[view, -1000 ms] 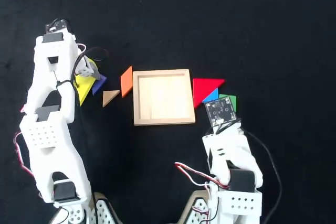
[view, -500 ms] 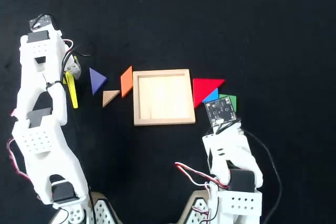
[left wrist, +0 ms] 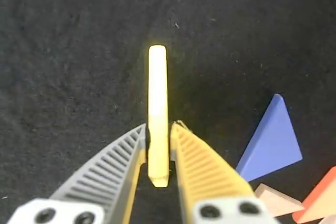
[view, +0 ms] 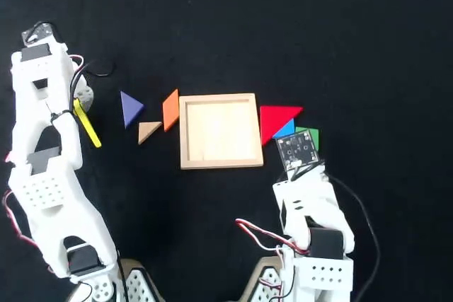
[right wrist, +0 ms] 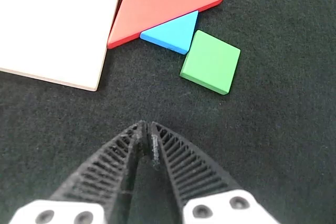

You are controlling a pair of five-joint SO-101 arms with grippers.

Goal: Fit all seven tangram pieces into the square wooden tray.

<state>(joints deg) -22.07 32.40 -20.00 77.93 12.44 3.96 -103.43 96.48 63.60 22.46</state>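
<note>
Yellow piece (view: 87,124), one of seven, leftward.

The left gripper (left wrist: 158,129) is clamping the yellow piece (left wrist: 157,85) edge-on between its two fingers, the piece sticking out past the fingertips over the black table (left wrist: 79,51), while a blue triangle (left wrist: 272,140) is lying close by, with a tan piece (left wrist: 275,200) and an orange piece (left wrist: 320,203) lying near it.

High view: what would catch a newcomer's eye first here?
The yellow tangram piece, gripped on edge by the left end effector at the far left of the table. Next, the square wooden tray at centre, with no pieces in it, and the large red triangle at its right edge.
</note>
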